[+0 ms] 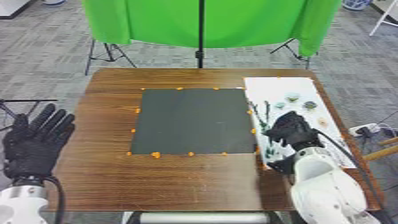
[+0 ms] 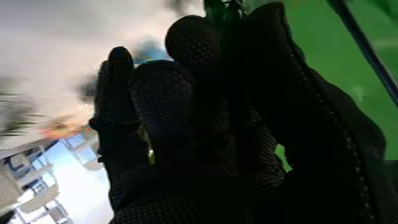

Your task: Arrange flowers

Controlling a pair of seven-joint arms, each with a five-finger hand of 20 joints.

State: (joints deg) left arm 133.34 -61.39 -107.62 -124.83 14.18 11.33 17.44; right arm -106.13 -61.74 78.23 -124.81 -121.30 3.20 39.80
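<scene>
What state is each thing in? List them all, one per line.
Left hand, open, fingers straight.
Right hand, over the white sheet.
White sheet, flat, flowers on it.
Flowers, lying spread out on the sheet.
Dark mat, flat, orange marks around its edges.
Green cloth, hanging.

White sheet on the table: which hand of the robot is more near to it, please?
Right. In the head view, the right hand is over the white sheet; the left hand is far off, beyond the table's left edge.
</scene>
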